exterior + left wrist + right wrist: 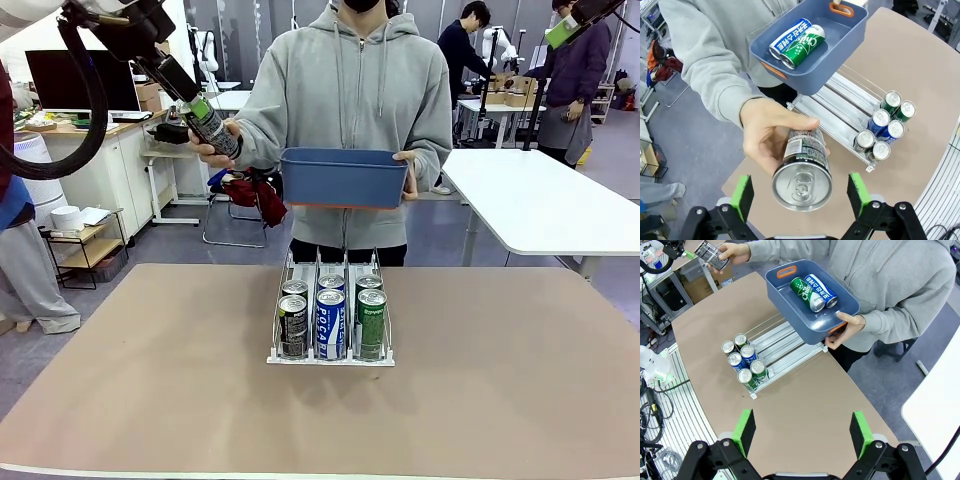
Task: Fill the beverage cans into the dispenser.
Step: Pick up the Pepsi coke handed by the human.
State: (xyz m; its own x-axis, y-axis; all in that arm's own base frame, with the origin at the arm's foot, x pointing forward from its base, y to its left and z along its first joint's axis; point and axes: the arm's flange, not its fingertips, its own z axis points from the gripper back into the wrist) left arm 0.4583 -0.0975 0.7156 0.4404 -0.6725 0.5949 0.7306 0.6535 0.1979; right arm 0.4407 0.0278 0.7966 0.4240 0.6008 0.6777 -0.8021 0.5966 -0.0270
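Observation:
A person's hand (765, 135) holds a black-and-grey beverage can (802, 170) between the spread fingers of my left gripper (801, 195), silver top towards the camera. The pads stand apart from the can's sides. In the front view that can (213, 128) is high at the left, at my left gripper (197, 102). The white wire dispenser (345, 262) stands mid-table with several upright cans (330, 322) at its front. My right gripper (802, 432) hangs open high above the table, with nothing in it, and shows in the front view at the top right (565, 28).
The person's other hand (847, 330) holds a blue plastic bin (345, 180) above the dispenser's (785, 342) rear end. A green can (807, 294) and a blue-and-white can (821, 290) lie in it. Bare brown table surrounds the rack.

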